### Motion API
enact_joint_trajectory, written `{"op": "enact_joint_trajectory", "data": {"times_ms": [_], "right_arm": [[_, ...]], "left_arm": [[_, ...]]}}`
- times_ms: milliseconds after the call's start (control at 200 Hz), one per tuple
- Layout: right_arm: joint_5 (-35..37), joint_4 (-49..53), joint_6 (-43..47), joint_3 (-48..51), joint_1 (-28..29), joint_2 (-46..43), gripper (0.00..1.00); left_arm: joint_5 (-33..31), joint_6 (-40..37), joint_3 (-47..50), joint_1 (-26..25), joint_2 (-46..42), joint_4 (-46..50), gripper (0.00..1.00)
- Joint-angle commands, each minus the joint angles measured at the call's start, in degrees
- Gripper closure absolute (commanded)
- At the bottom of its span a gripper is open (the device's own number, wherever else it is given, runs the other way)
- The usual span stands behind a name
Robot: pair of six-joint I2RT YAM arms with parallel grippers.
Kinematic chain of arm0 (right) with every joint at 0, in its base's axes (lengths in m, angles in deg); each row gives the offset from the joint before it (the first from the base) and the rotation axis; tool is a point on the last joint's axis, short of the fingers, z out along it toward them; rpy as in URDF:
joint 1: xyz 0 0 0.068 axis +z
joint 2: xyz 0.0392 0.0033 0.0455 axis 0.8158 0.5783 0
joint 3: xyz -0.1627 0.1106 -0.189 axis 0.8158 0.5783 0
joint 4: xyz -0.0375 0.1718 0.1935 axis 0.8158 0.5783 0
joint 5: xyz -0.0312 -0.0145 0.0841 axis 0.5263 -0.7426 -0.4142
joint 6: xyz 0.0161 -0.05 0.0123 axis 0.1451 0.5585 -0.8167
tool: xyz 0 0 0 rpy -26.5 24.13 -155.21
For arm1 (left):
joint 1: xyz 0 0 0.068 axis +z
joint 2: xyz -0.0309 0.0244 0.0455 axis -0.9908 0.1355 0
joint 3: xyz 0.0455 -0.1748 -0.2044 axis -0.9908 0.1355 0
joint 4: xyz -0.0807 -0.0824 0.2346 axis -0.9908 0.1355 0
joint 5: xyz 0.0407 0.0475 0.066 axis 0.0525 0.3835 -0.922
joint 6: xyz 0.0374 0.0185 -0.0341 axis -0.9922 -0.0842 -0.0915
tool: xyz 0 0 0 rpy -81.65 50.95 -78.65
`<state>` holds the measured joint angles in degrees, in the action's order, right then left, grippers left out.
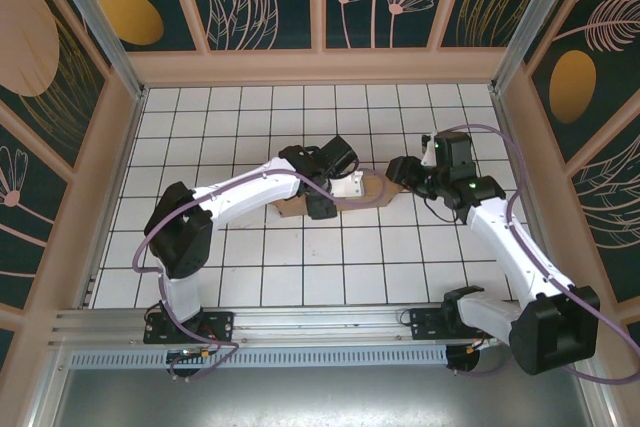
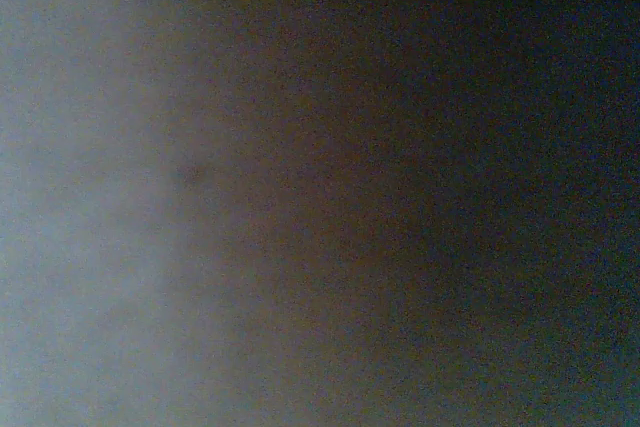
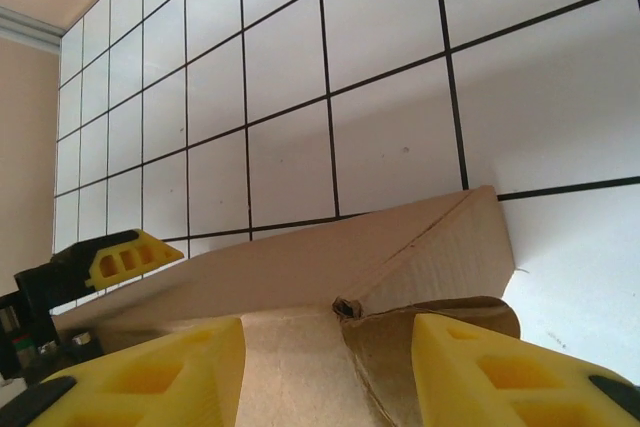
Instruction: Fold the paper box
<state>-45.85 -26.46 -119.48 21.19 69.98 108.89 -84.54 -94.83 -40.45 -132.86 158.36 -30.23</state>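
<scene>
The paper box (image 1: 373,190) is brown cardboard lying mid-table, mostly covered by my left arm. In the right wrist view the paper box (image 3: 300,267) shows a raised wall, a diagonal crease and a crumpled flap at its right corner. My right gripper (image 3: 330,387) has come in from the right, and its yellow fingers (image 3: 480,372) close in on either side of the box's end panel. In the top view this right gripper (image 1: 398,173) sits at the box's right tip. My left gripper (image 1: 325,197) is opening above the box's middle. Its wrist view is a dark blur, so its jaws stay hidden.
The floor is white tile with black grid lines (image 1: 400,247), ringed by dark teal walls in beige frames (image 1: 320,67). A yellow and black finger (image 3: 115,259) of the other gripper shows at the box's far left in the right wrist view. Both arm bases stand on the rail (image 1: 300,322) at the near edge.
</scene>
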Motion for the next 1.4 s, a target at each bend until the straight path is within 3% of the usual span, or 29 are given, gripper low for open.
{"op": "enact_joint_trajectory", "data": {"times_ms": [0, 260, 415, 701, 866, 1056, 1206, 1396], "right_arm": [[-1.37, -2.92, 1.46, 1.88, -1.04, 0.93, 0.52], [-9.18, -8.79, -0.25, 4.54, -1.81, 4.79, 0.52], [-6.4, -7.2, -0.91, 2.05, -2.21, 4.42, 0.53], [4.2, 2.32, -1.57, -6.16, -1.64, -0.67, 0.44], [6.01, 4.47, -0.22, -9.47, 0.41, -5.17, 0.38], [-0.27, 5.83, 1.65, -10.13, 2.23, -6.39, 0.4], [-2.39, 8.93, 1.34, -9.37, 3.39, -4.57, 0.44], [-4.05, 6.91, 0.51, -5.88, 3.32, -5.71, 0.5]], "left_arm": [[-2.46, 0.1, 0.35, 0.18, 2.95, -2.31, 0.17], [-1.98, -1.01, 1.23, 0.2, 2.69, -3.55, 0.17], [-2.35, -2.24, -0.6, 0.95, 2.38, -3.26, 0.34], [0.69, -2.87, -4.63, 2.35, -1.14, 1.98, 0.62], [7.61, -2.68, -3.9, 2.51, -3.84, 7.68, 0.63], [15.78, -4.5, -3.05, 2.52, -5.85, 13.15, 0.63], [16.71, -4.83, -0.4, 2.58, -5.12, 12.36, 0.64], [11.92, -4.35, -0.65, 2.32, -2.1, 7.67, 0.6]]}}
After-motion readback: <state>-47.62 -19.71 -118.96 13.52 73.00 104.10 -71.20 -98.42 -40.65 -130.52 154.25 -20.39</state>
